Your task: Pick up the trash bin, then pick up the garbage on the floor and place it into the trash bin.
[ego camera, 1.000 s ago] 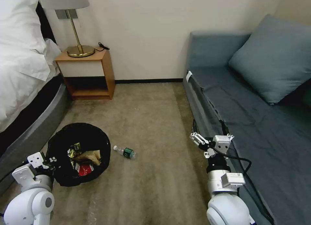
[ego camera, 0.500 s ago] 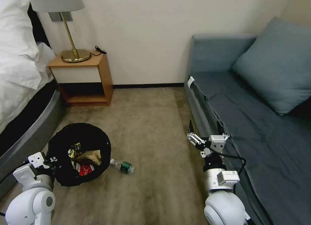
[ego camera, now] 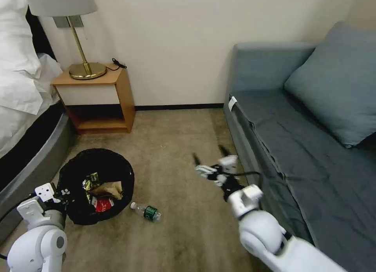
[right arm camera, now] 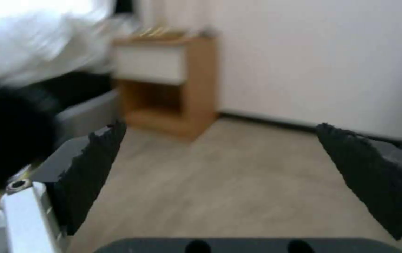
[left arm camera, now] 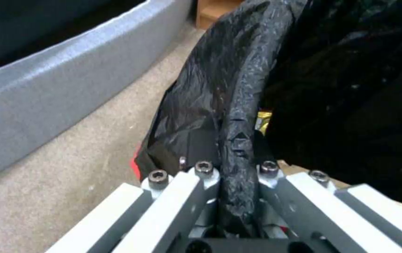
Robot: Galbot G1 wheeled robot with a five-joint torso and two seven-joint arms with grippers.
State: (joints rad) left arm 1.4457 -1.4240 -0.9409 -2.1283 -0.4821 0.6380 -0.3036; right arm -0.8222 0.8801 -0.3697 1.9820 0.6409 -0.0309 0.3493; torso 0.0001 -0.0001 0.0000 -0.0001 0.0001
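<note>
Swinging our spread right gripper [ego camera: 208, 156] leftward off the sofa | left gripper [left arm camera: 238, 182] pinching the trash bin [ego camera: 96, 184] rim | bottle [ego camera: 145, 211] lying just right of bin, judged next.

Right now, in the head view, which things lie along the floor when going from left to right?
left gripper holding the bin's rim → trash bin → clear bottle on the carpet → right gripper, fingers open → sofa
</note>
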